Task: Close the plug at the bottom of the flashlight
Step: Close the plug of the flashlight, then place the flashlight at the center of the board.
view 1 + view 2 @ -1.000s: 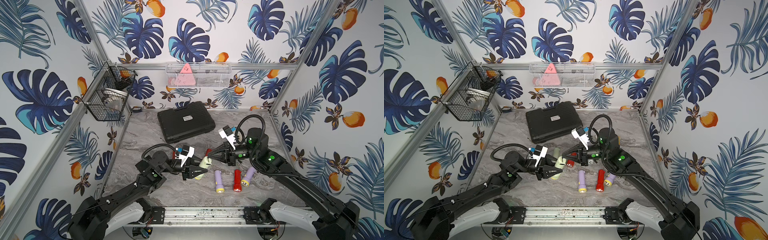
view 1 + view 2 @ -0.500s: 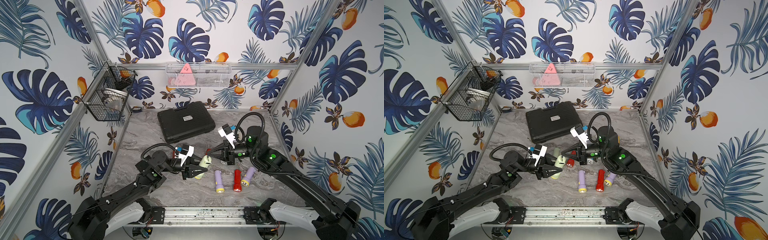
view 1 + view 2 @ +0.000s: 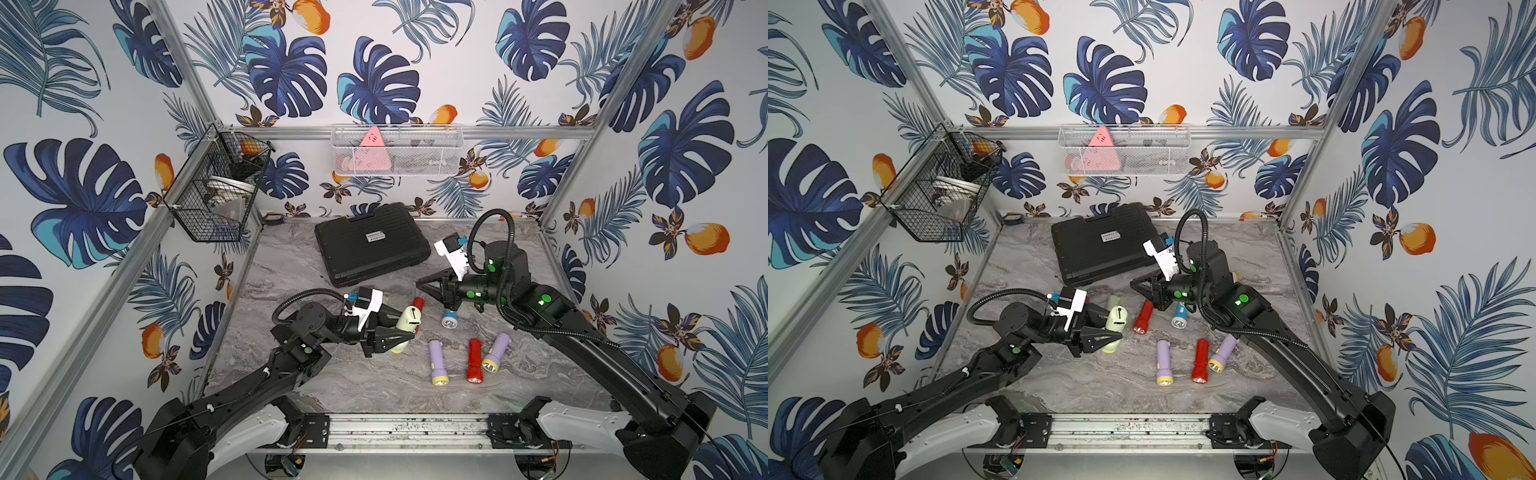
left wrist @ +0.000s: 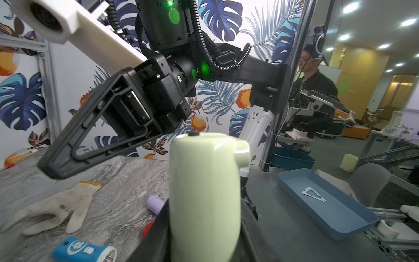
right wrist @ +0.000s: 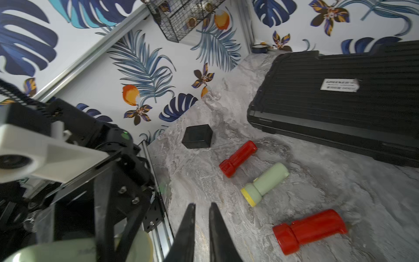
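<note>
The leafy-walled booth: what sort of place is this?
Probably a robot test booth inside an office: left arm and right arm on a rail, wallpapered aluminium frame, a person working beyond.

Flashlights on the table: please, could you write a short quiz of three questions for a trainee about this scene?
1. True or false: the left hand is closed on the pale green flashlight.
2. The black case at the back of the table is: A closed, B open, C standing on its edge.
3. What does the right hand hold?
Key: 1 true; 2 A; 3 nothing.
</note>
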Tool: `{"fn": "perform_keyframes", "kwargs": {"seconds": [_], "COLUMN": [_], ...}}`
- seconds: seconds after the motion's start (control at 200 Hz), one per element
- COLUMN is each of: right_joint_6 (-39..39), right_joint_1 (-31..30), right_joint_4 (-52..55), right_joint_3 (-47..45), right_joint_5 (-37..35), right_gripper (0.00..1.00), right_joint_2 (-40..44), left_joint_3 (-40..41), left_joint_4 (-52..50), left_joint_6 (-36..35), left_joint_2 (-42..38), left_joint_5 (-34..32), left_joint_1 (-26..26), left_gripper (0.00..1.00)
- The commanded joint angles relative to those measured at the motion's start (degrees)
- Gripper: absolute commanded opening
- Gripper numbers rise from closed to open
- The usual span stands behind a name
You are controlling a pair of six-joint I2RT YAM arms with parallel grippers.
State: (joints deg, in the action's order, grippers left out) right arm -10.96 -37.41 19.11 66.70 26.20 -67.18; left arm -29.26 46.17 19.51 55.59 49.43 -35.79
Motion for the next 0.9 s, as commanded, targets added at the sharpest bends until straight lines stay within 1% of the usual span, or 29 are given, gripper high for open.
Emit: {"fn": "perform_keyframes", "kwargs": {"seconds": [0.0,0.05,0.11,0.155,0.225,0.265,0.35,0.415,0.48,0.56,0.686,0.791,0.896], "right_joint_6": [-1.16,-2.13,-3.14,-3.68,-5.05,-5.66,-7.10,-8.49,-9.52,-11.31,-12.58,-12.90,-13.62], "right_joint_1": [-0.03,-0.03,0.01,-0.03,0.05,0.05,0.04,0.05,0.25,0.94,3.12,4.65,6.12], "right_joint_4": [1.63,1.72,1.97,2.07,1.99,1.75,1.16,0.45,-0.25,-0.15,0.13,0.30,0.57], "right_joint_3": [-1.15,-1.39,-4.00,-4.82,-6.51,-7.58,-9.94,-11.68,-13.23,-14.28,-14.93,-15.17,-15.35], "right_joint_5": [-12.45,-17.26,-21.99,-24.64,-28.65,-30.73,-34.80,-37.62,-39.32,-40.72,-39.13,-37.25,-36.27], "right_gripper": [0.31,0.37,0.39,0.47,0.56,0.64,0.87,1.00,1.00,1.00,1.00,1.00,1.00], "right_joint_2": [-0.27,-0.35,-0.46,-0.35,0.18,0.76,2.34,3.69,5.12,6.39,7.23,7.33,7.18], "left_joint_3": [-1.98,-2.56,-2.07,-1.65,-1.87,-2.46,-3.57,-4.83,-6.15,-7.78,-11.02,-12.15,-11.06], "left_joint_4": [-13.50,-18.14,-19.48,-20.06,-23.16,-25.93,-31.19,-35.98,-41.00,-47.33,-58.43,-66.41,-71.45], "left_joint_6": [-7.37,-9.66,-10.33,-10.20,-9.71,-9.40,-8.44,-7.02,-5.48,-3.60,0.71,5.59,9.62], "left_joint_2": [-2.62,-3.56,-4.32,-4.68,-5.29,-5.62,-6.14,-6.37,-6.60,-6.56,-5.78,-5.98,-7.39], "left_joint_5": [-10.14,-13.97,-17.70,-20.16,-24.63,-27.36,-32.68,-37.10,-41.95,-46.14,-52.97,-56.83,-59.36], "left_joint_1": [-0.80,-1.39,-1.84,-1.91,-2.24,-2.31,-2.68,-2.87,-3.22,-3.66,-4.54,-4.79,-5.29], "left_gripper": [0.00,0.00,0.00,0.00,0.00,0.00,0.00,0.00,0.00,0.00,0.00,0.00,0.00]}}
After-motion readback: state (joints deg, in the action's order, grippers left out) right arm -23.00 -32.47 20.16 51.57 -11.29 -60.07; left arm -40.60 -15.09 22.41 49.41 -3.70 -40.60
